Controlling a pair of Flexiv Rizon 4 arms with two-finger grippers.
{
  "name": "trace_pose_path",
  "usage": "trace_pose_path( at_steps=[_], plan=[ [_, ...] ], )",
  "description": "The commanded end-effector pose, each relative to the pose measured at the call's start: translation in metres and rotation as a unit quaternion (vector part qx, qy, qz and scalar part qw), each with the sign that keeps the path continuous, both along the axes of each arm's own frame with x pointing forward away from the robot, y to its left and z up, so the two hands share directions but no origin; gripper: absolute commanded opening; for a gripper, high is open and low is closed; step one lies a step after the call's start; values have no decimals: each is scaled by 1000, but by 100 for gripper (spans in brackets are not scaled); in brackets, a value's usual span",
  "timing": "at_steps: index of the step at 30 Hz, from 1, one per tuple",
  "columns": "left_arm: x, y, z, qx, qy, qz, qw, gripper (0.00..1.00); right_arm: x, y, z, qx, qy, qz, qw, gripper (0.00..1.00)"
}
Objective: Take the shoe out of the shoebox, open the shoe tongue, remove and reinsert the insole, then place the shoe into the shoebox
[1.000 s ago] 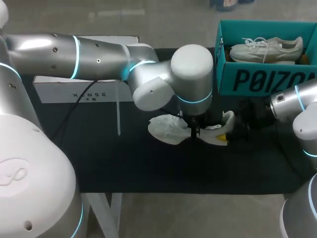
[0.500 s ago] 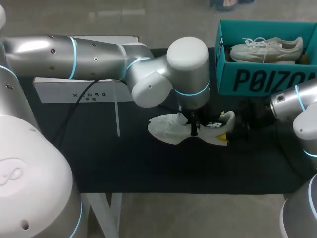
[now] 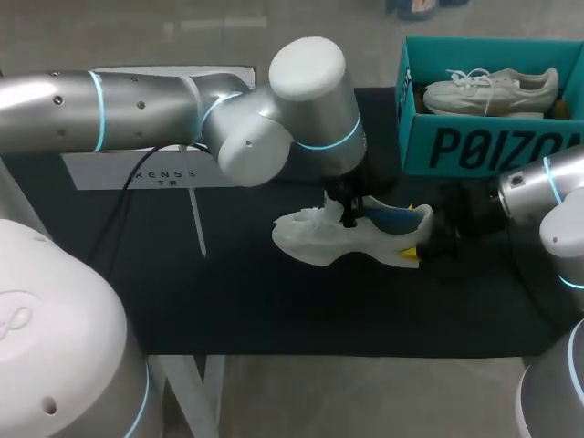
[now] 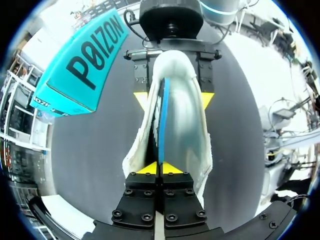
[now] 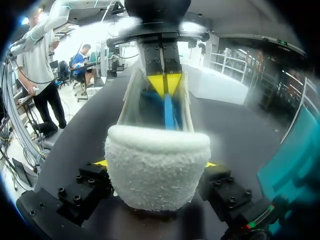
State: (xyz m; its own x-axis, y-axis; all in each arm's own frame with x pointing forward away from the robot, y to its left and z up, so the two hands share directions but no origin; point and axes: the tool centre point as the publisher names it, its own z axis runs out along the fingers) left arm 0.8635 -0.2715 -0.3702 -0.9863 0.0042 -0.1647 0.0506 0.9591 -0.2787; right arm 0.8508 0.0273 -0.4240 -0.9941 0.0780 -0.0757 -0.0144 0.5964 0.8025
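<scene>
A white sneaker [image 3: 328,239] stands on its sole on the black mat, toe to the left. My right gripper [image 3: 427,243] grips its fuzzy heel [image 5: 157,170] from both sides, a yellow tip against each side. My left gripper [image 4: 160,168] hangs over the shoe's opening, shut on the edge of the blue insole [image 4: 161,117]. The insole [image 3: 394,220] stands partly lifted out of the shoe. In the right wrist view the left gripper [image 5: 165,82] pinches the insole [image 5: 170,114] beyond the heel. The teal shoebox [image 3: 474,141] stands at the back right.
A second white shoe [image 3: 493,89] lies inside the teal shoebox. A flat white box [image 3: 137,164] sits at the back left under my left arm. The black mat [image 3: 274,310] lies bare in front of the sneaker.
My left gripper rose and drew back, pulling the blue insole up out of the shoe. The right gripper and the shoe's heel stayed put.
</scene>
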Motion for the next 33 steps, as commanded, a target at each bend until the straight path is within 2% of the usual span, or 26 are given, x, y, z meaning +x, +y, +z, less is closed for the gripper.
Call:
trace_pose_path(
  at_steps=[1, 12, 19, 26, 33],
  plan=[
    [3, 14, 8, -19, 3, -4, 1000, 0, -1, 3, -11, -1, 0, 1, 1000, 0],
    [-3, 11, 33, -124, 34, -34, 991, 0, -1, 3, -11, -1, 0, 1, 1000, 0],
    [7, -2, 45, -203, 58, -45, 976, 0, -1, 3, -11, -1, 0, 1, 1000, 0],
    [8, -30, 86, -282, 63, -91, 953, 0, -1, 3, -11, -1, 0, 1, 1000, 0],
    [1, -45, 132, -346, 58, -140, 926, 0, -1, 3, -11, -1, 0, 1, 1000, 0]
  ],
)
